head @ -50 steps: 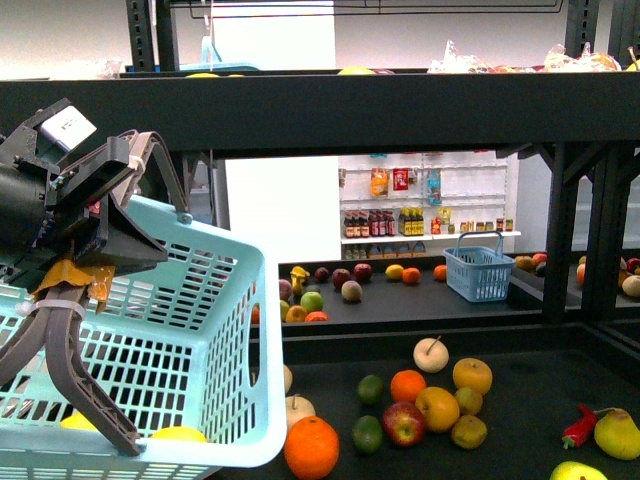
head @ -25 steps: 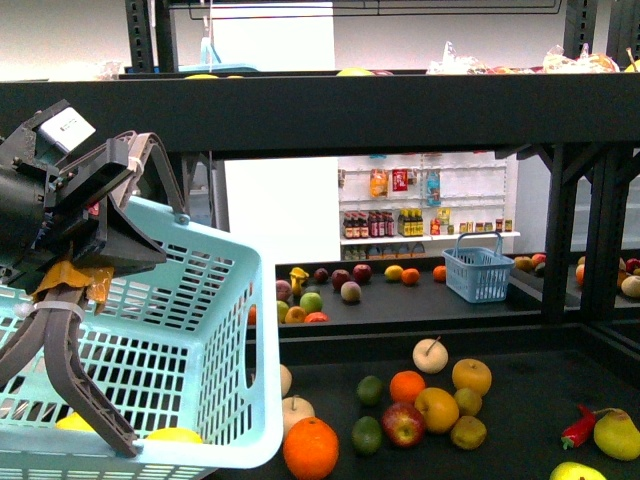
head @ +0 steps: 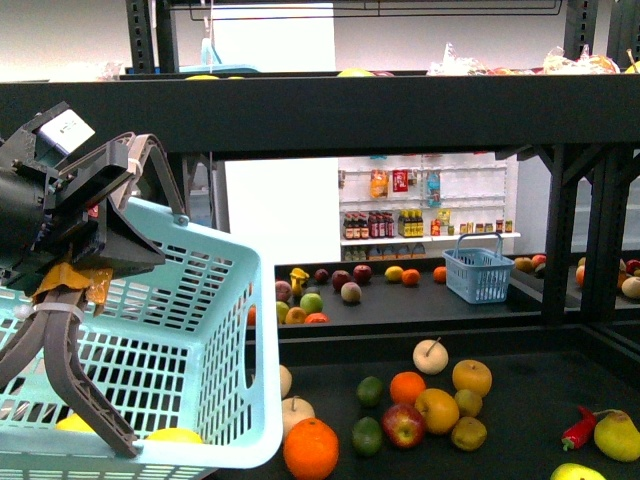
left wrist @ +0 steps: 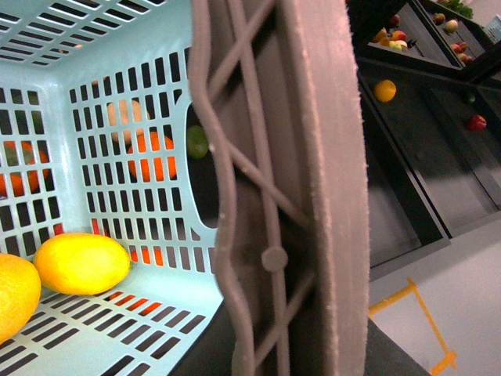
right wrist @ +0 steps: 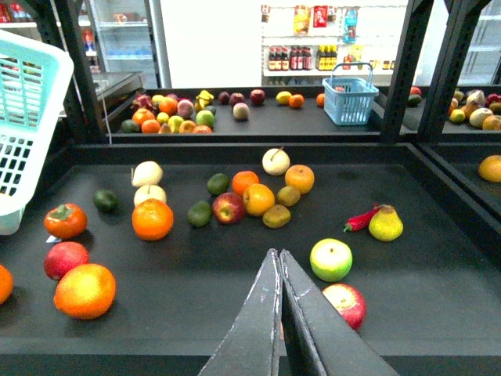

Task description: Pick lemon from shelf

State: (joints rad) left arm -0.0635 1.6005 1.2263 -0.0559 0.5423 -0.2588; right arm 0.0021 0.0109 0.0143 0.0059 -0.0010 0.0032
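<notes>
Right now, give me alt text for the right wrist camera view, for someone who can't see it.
The right gripper, jaws shut and empty, points over a black shelf tray scattered with fruit: oranges, apples, limes, a yellow-green pear beside a red chili. A light blue basket shows at one edge; a small blue basket sits on a farther tray.

No text, brand or number could be read anywhere. A white label (head: pixel 66 127) on the left arm's housing, at about ten o'clock in the front view, carried faint marks too small to make out. The bottles (head: pixel 385 222) on the far white shelves, near twelve o'clock from the fruit, showed coloured labels, all blurred.
</notes>
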